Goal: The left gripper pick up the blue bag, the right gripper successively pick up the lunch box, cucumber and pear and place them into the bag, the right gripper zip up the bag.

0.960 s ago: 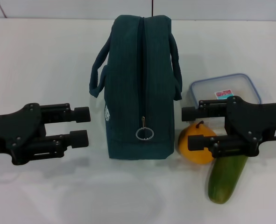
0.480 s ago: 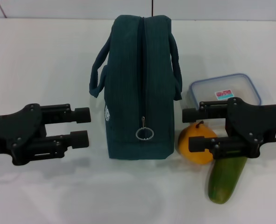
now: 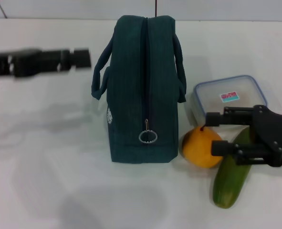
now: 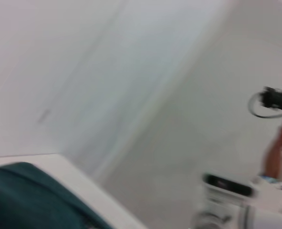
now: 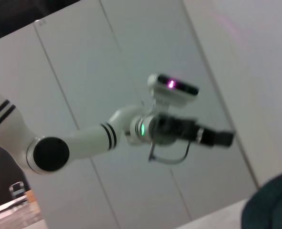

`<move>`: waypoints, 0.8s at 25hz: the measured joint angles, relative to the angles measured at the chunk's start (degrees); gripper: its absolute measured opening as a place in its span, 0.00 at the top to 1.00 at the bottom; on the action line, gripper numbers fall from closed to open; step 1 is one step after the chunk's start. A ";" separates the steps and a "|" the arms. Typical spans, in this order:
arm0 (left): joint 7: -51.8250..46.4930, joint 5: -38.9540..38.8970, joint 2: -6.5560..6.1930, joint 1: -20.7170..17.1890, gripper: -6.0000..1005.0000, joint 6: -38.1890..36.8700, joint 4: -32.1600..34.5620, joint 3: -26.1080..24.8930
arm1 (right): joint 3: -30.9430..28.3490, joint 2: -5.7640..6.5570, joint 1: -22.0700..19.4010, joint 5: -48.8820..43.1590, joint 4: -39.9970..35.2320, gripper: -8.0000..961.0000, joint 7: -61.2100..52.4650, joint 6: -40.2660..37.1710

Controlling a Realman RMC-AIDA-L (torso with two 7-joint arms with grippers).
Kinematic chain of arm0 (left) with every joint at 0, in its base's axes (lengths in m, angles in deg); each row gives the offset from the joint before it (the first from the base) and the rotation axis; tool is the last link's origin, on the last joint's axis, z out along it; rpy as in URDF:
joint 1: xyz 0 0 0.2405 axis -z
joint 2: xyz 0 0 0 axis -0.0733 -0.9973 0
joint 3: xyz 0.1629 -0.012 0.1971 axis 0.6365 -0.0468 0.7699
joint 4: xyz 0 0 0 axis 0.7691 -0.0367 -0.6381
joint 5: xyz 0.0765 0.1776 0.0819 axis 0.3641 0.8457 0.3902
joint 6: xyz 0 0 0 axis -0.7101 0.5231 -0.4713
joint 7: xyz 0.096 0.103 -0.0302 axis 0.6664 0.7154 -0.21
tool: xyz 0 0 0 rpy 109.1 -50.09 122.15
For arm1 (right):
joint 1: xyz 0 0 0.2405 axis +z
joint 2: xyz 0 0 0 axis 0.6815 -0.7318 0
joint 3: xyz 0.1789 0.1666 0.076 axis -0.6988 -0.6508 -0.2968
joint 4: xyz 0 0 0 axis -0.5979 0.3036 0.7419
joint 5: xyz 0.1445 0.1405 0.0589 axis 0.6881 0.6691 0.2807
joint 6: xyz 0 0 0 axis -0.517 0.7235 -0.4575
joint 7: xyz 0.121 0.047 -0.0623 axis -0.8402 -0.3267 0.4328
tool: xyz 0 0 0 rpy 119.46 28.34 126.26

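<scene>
A white counter (image 3: 50, 157) is lying beneath pale grey wall panels (image 5: 145, 43) that are showing thin vertical seams.

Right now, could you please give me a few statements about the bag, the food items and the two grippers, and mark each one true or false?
1. The blue bag stands upright with its zipper closed. True.
2. The pear lies inside the lunch box. False: it sits on the table in front of the lunch box, beside the bag.
3. The cucumber lies on the table by the pear. True.
4. The left gripper holds the bag's handle. False: it is in the air to the bag's left, touching nothing.
5. The right gripper is open, near the pear. True.
6. The lunch box has no lid. False: a clear blue-rimmed lid covers it.
</scene>
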 joint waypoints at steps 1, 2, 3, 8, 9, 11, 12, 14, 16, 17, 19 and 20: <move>-3.45 1.50 0.26 1.08 0.39 1.94 2.46 -0.39 | -0.06 0.15 -0.94 -0.01 -0.05 0.33 0.46 0.00; -6.01 2.71 0.48 1.88 0.39 3.52 4.11 -0.39 | -0.19 0.29 -1.63 0.00 -0.05 0.33 0.87 0.00; -8.93 4.26 0.69 2.72 0.39 5.08 5.80 -0.41 | -0.50 0.45 -2.56 0.00 0.05 0.33 1.42 -0.01; -19.67 14.38 2.42 6.36 0.39 8.98 12.84 -0.14 | -3.42 1.26 -6.69 -0.17 0.39 0.34 3.33 -0.23; -21.36 17.51 2.88 6.97 0.39 9.33 14.32 -0.08 | -4.18 1.42 -7.42 -0.17 0.45 0.34 3.63 -0.33; -23.73 22.43 3.96 8.13 0.39 9.45 17.22 0.15 | -5.93 1.62 -8.82 -0.22 0.55 0.34 4.22 -0.70; -24.99 25.34 4.63 8.92 0.39 9.46 18.74 0.44 | -7.47 1.76 -9.98 -0.35 0.57 0.34 4.58 -1.26; -26.66 28.99 5.40 10.31 0.40 9.49 20.02 1.41 | -8.10 1.88 -10.61 -0.42 0.58 0.34 4.74 -1.52; -28.20 31.37 5.79 11.68 0.40 9.61 20.25 2.95 | -8.66 2.07 -11.38 -0.57 0.69 0.34 5.03 -1.76; -28.99 32.22 5.89 12.19 0.40 9.83 20.18 3.85 | -8.72 2.11 -11.47 -0.64 0.82 0.35 5.15 -1.76; -29.86 33.15 5.96 12.79 0.40 10.49 20.04 5.33 | -8.77 2.13 -11.57 -0.75 1.08 0.35 5.52 -1.76; -30.20 33.49 6.02 13.08 0.40 10.82 20.00 5.97 | -8.77 2.13 -11.62 -0.80 1.19 0.35 5.70 -1.76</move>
